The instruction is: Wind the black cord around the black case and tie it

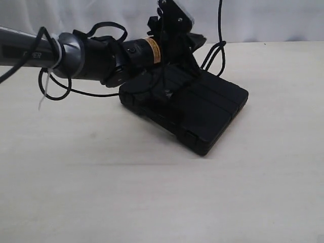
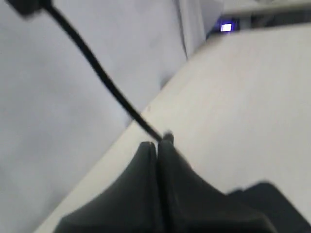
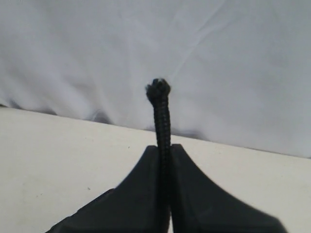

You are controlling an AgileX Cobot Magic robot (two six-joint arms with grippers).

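We see the black cord (image 3: 163, 119) as a coarse braided weave. The black case (image 1: 207, 109) looks like matt ribbed plastic. The counter (image 1: 101, 182) is pale, matt and smooth; the backdrop (image 3: 233, 58) is creased white cloth.

Robot test lab, bench setup. Plain pale table (image 1: 101, 192), white cloth backdrop (image 1: 76, 15) hung behind it, grey robot arm (image 1: 30, 50) with white zip tie (image 1: 45, 83), blue indicator light (image 2: 226, 27) past table edge.

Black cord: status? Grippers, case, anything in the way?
Left gripper shut on nothing. Right gripper shut on black cord, tip poking out. Black case on table. Left arm overhangs it.
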